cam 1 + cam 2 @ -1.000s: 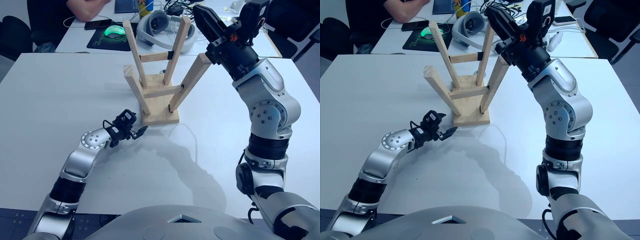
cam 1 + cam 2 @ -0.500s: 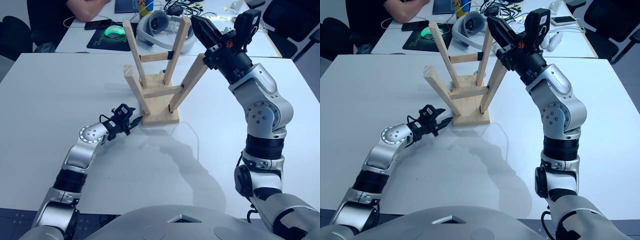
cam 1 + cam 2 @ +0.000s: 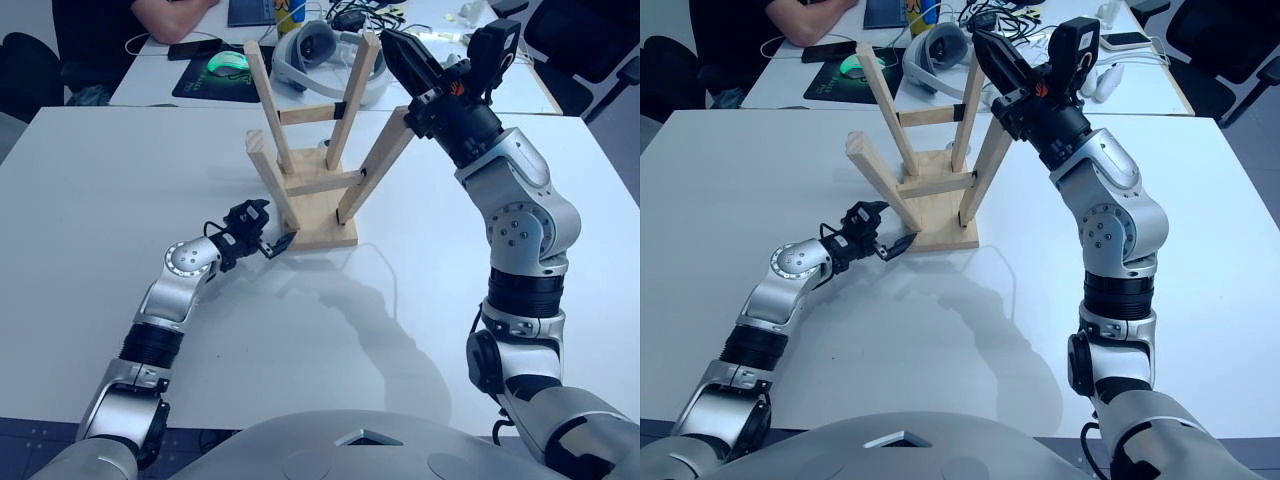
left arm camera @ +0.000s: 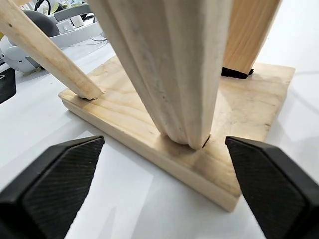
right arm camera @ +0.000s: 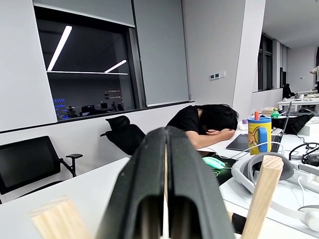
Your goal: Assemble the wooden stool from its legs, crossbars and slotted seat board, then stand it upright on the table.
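The wooden stool [image 3: 322, 180] rests upside down on the white table [image 3: 120, 180]. Its seat board [image 3: 325, 232] lies flat and its legs with crossbars point up. My left gripper [image 3: 272, 238] hovers low at the board's near-left corner and is open. In the left wrist view its two fingertips [image 4: 55, 184] straddle the board's edge [image 4: 164, 159] and one leg's foot [image 4: 169, 74] without touching them. My right gripper [image 3: 396, 46] is shut on nothing, raised above and behind the top of the right-hand leg [image 3: 385, 160]. Its closed fingers [image 5: 166, 164] point over the leg ends.
Behind the table's far edge another desk holds a white headset [image 3: 318, 48], a green-lit mouse [image 3: 232, 62] on a dark pad, a phone [image 3: 196, 47] and cables. A person leans on that desk. Bare tabletop stretches in front of the stool and to both sides.
My left gripper has moved forward to the seat board's near-left corner. The right gripper dropped slightly toward the right-hand leg's top and stays shut. The stool has not moved.
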